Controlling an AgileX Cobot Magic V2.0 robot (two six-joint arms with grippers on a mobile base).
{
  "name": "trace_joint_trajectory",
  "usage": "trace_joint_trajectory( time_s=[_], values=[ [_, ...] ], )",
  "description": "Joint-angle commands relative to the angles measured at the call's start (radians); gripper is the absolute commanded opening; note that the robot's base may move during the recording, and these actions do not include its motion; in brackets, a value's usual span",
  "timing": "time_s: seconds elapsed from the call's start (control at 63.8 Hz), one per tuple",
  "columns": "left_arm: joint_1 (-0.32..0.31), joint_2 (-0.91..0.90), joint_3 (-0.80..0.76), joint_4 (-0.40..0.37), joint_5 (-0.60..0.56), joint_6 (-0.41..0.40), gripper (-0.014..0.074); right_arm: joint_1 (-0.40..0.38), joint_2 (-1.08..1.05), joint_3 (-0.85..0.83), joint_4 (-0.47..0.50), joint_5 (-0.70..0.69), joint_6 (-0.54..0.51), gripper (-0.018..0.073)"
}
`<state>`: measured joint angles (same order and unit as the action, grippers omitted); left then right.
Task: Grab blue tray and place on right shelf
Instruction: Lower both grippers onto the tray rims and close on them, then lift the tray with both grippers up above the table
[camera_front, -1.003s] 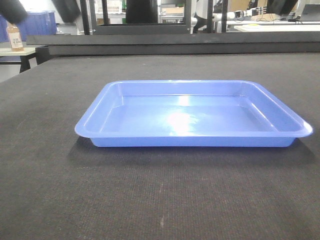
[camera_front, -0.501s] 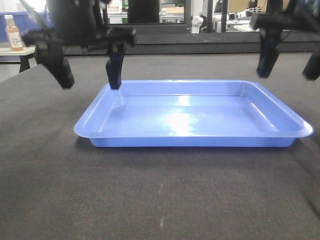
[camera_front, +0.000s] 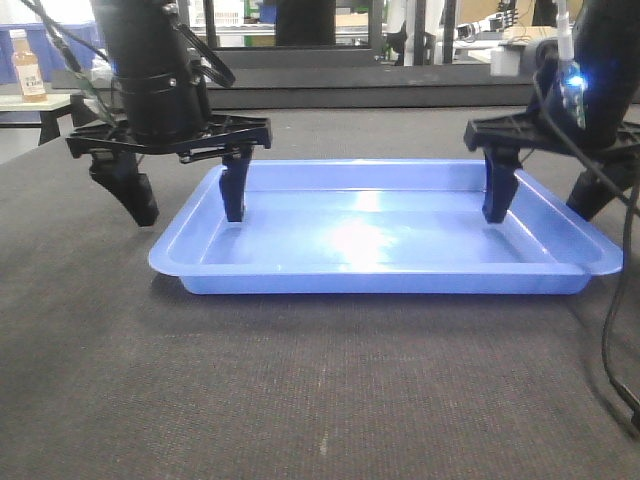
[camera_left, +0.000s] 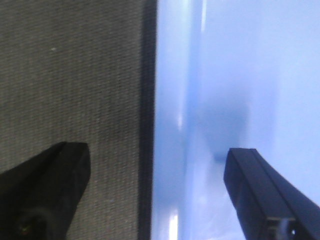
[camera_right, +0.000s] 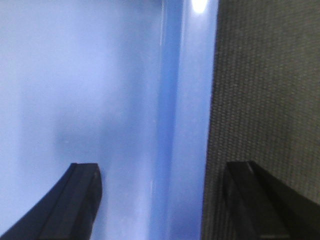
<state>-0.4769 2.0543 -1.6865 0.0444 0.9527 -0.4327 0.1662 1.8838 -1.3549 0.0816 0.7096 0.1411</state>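
The blue tray (camera_front: 380, 240) lies flat on the dark table top. My left gripper (camera_front: 187, 213) is open and straddles the tray's left rim, one finger inside the tray and one outside over the table. The left wrist view shows it open over the rim (camera_left: 155, 155), with the tray (camera_left: 240, 75) on the right. My right gripper (camera_front: 540, 212) is open and straddles the right rim the same way. The right wrist view shows it open (camera_right: 162, 170) over the tray (camera_right: 100, 75). Neither gripper holds anything. The right shelf is out of view.
The dark textured table top (camera_front: 320, 400) extends all round the tray. A black raised bar (camera_front: 350, 95) runs along its far edge. A bottle (camera_front: 30, 68) stands on a pale side table at far left. A black cable (camera_front: 612, 330) hangs at right.
Both arms have come down from above. One second ago they were barely in view; now each open gripper straddles an end rim of the tray. The tray has not moved.
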Motion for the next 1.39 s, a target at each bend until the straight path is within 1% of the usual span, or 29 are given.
trace_joint_trajectory(
  time_s=[0.0, 0.047, 0.063, 0.157, 0.235, 0.313, 0.36, 0.392, 0.439, 0.501, 0.564, 0.627, 0.674, 0.736, 0.846, 0.925, 0.972, 1.081, 1.207, 1.285, 1.379],
  values=[
    [0.003, -0.059, -0.033, -0.004, -0.046, -0.011, 0.0452, -0.002, -0.05, -0.035, 0.003, -0.041, -0.023, 0.0554],
    [0.003, -0.058, -0.033, -0.004, -0.047, -0.011, 0.0452, -0.002, -0.05, -0.035, 0.003, -0.044, -0.023, 0.0483],
    [0.003, -0.058, -0.033, -0.004, -0.047, -0.011, 0.0452, -0.002, -0.05, -0.035, 0.003, -0.044, -0.023, 0.0473],
    [0.003, -0.047, -0.033, -0.004, -0.042, -0.011, 0.0452, -0.002, -0.049, -0.035, 0.003, -0.045, -0.023, 0.0325],
    [0.003, -0.036, -0.033, -0.006, -0.03, -0.011, 0.0433, -0.002, -0.049, -0.035, 0.003, -0.043, -0.024, 0.0258],
    [0.003, -0.028, -0.033, -0.006, -0.015, -0.011, 0.037, -0.002, -0.049, -0.035, 0.001, -0.037, -0.024, 0.0229],
    [0.003, -0.024, -0.033, -0.006, -0.005, -0.011, 0.03, -0.002, -0.049, -0.035, 0.0, -0.034, -0.024, 0.0207],
    [0.003, -0.024, -0.033, -0.008, -0.003, -0.011, 0.0272, -0.002, -0.049, -0.035, 0.0, -0.032, -0.024, 0.0181],
    [0.003, -0.024, -0.033, -0.008, -0.003, -0.011, 0.0201, -0.002, -0.049, -0.035, 0.0, -0.028, -0.024, 0.0142],
    [0.003, -0.024, -0.037, -0.01, -0.003, -0.011, 0.012, -0.002, -0.049, -0.035, 0.0, -0.022, -0.024, 0.0053],
    [0.003, -0.024, -0.055, -0.012, 0.019, -0.011, 0.0019, -0.002, -0.052, -0.035, 0.0, -0.017, -0.024, 0.0061],
    [0.003, -0.024, -0.083, -0.012, 0.041, -0.011, -0.0057, -0.002, -0.062, -0.035, 0.0, -0.01, -0.024, 0.006],
    [0.003, -0.024, -0.106, -0.007, 0.063, -0.011, -0.0039, -0.002, -0.073, -0.035, -0.001, -0.004, -0.024, 0.006],
    [0.003, -0.024, -0.148, -0.005, 0.095, -0.011, -0.004, -0.002, -0.099, -0.035, -0.004, -0.001, -0.024, 0.006],
    [-0.002, -0.024, -0.226, -0.001, 0.191, 0.003, -0.004, -0.002, -0.166, -0.035, -0.008, 0.003, -0.024, 0.006],
    [-0.016, -0.03, -0.275, 0.009, 0.244, 0.049, -0.004, -0.002, -0.223, -0.035, -0.017, 0.012, -0.024, 0.006],
    [-0.026, -0.043, -0.291, 0.03, 0.274, 0.051, -0.004, -0.002, -0.266, -0.035, -0.022, 0.024, -0.024, 0.006],
    [-0.054, -0.088, -0.296, 0.06, 0.294, 0.051, -0.0041, -0.002, -0.354, -0.035, -0.029, 0.068, -0.024, 0.006],
    [-0.084, -0.157, -0.296, 0.075, 0.32, 0.051, -0.0048, -0.001, -0.456, -0.034, -0.035, 0.133, -0.024, 0.006],
    [-0.101, -0.205, -0.296, 0.084, 0.329, 0.071, -0.0048, 0.011, -0.51, -0.029, -0.04, 0.175, -0.024, 0.006],
    [-0.13, -0.268, -0.296, 0.133, 0.347, 0.075, -0.0048, 0.039, -0.573, -0.02, -0.062, 0.22, -0.024, 0.006]
  ],
)
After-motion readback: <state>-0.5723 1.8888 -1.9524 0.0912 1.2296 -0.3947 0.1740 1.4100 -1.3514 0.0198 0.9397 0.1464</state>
